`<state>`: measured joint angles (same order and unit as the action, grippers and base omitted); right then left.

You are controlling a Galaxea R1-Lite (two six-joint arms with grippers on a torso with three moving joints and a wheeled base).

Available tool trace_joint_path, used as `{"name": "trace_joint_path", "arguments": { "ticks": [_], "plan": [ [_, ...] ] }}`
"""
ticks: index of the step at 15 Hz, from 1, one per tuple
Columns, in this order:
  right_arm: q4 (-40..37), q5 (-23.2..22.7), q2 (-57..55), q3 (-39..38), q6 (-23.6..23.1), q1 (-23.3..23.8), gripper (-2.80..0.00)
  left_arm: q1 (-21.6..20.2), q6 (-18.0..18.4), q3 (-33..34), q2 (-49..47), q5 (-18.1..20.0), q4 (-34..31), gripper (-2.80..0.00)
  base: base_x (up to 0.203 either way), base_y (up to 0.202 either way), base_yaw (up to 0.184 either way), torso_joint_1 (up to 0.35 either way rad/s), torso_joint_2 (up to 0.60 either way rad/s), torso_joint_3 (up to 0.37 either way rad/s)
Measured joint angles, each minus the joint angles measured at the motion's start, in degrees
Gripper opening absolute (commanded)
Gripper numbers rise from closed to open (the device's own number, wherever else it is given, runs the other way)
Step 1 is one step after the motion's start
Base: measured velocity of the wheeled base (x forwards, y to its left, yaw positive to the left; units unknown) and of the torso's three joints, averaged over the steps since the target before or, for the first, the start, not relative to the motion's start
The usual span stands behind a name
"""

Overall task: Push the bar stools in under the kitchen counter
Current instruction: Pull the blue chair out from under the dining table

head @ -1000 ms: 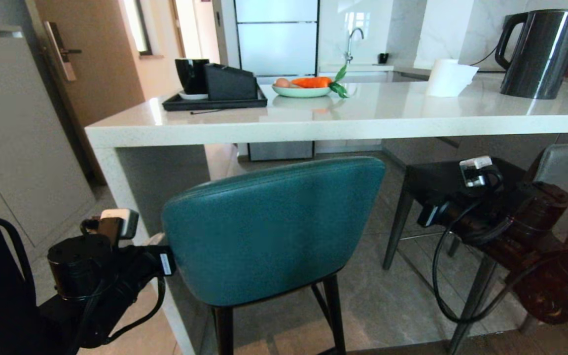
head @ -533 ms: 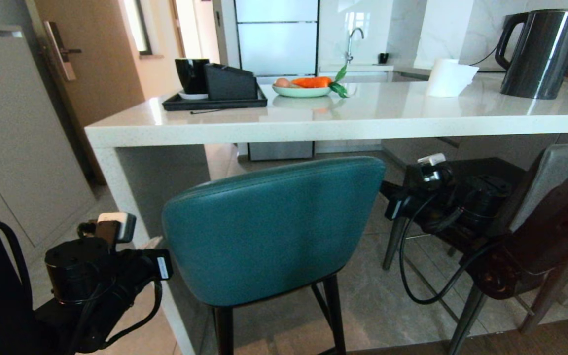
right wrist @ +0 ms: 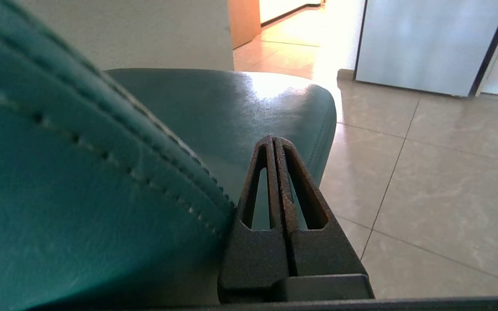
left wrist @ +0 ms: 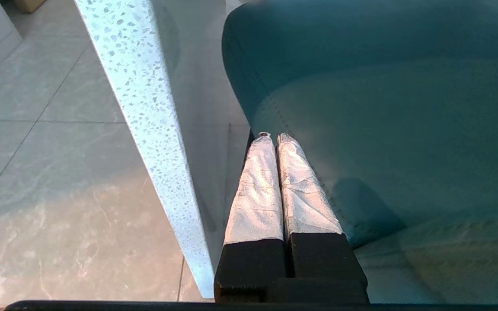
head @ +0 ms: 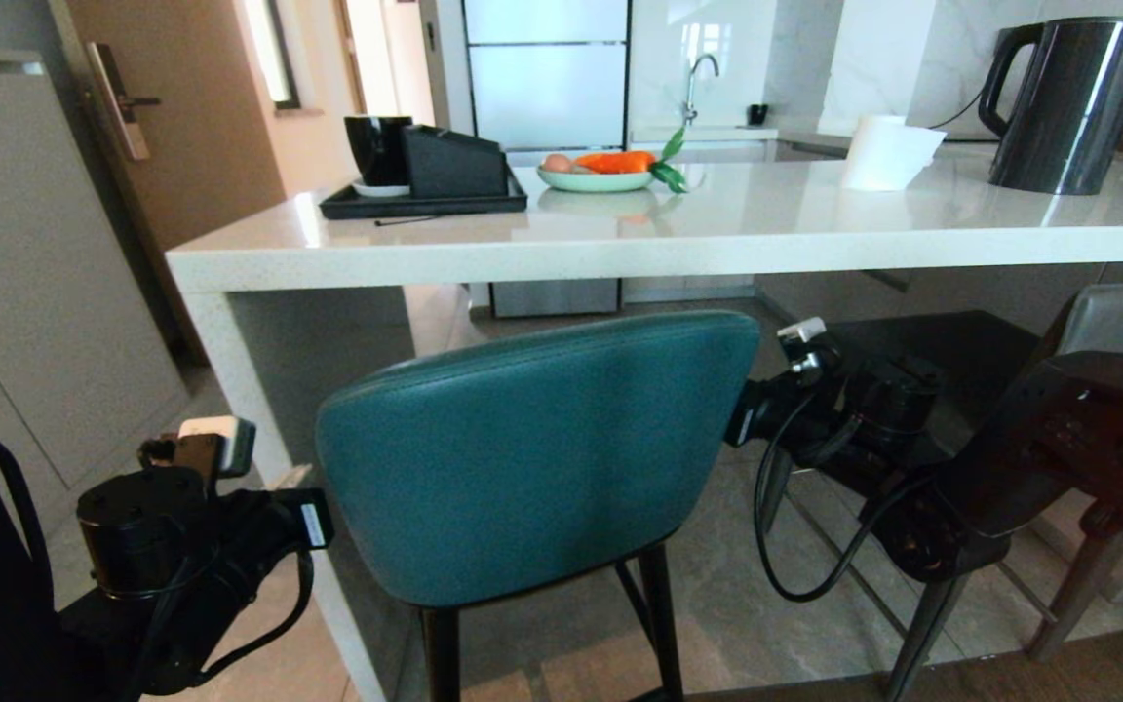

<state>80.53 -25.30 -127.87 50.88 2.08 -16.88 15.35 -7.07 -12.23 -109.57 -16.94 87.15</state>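
1. The left end effector has its two wrapped fingers pressed together, holding nothing, with the tips against the left rim of the teal stool back, low down.
2. It sits in the narrow gap between that stool and the white speckled side panel of the desk, with the panel just beside the fingers.
3. The right end effector is also pressed together and empty, lying alongside the right edge of the teal back, its tips over the stool's seat.
4. The left arm reaches in low from the left; the right arm stretches across from the right, a black cable looping beneath it.
5. The teal stool stands in front of the desk edge, its back outside the slab and its seat reaching under it.
6. The grey stool stands to the right, partly under the desk and partly hidden by the right arm.
7. On the desk are a black tray with a cup, a plate of carrots and eggs, a paper roll and a dark kettle.
8. Grey floor tiles lie below.
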Motion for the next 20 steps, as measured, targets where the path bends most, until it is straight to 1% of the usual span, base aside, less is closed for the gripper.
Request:
{"name": "trace_joint_path", "arguments": {
  "ticks": [5, 7, 9, 13, 19, 20],
  "plan": [
    [-0.11, -0.02, 5.11, -8.00, -0.03, -5.38, -2.80, -2.95, -0.20, -1.93, -1.52, 0.16, -0.07, -2.80, 0.000, 0.000, 0.000, 0.000, 0.00, 0.000],
    [-0.03, 0.42, 7.14, -10.87, -0.09, -6.96, -2.80, -3.36, -0.19, -2.98, -1.89, 0.59, -0.24, -2.80, 0.000, 0.000, 0.000, 0.000, 0.00, 0.000],
    [0.30, 1.03, 8.13, -12.15, -0.07, -7.23, -2.80, -3.43, -0.12, -3.68, -2.11, 2.27, -0.30, -2.80, 0.000, 0.000, 0.000, 0.000, 0.00, 0.000],
    [0.98, 6.39, 8.94, -13.04, 0.29, -7.03, -2.80, -2.93, -0.06, -3.84, -2.11, 3.35, -0.22, -2.80, 0.000, 0.000, 0.000, 0.000, 0.00, 0.000],
    [4.53, 8.41, 9.47, -16.66, 0.28, -7.45, -2.80, -2.47, -0.01, -3.40, -2.11, 3.41, 0.22, -2.80, 0.000, 0.000, 0.000, 0.000, 0.00, 0.000],
    [4.69, 8.71, 9.53, -16.82, 0.28, -7.56, -2.80, -2.38, 0.07, -3.47, -2.11, 3.41, 0.33, -2.80, -0.124, 0.000, -0.003, 0.012, 0.00, -0.007]
  ]
}}
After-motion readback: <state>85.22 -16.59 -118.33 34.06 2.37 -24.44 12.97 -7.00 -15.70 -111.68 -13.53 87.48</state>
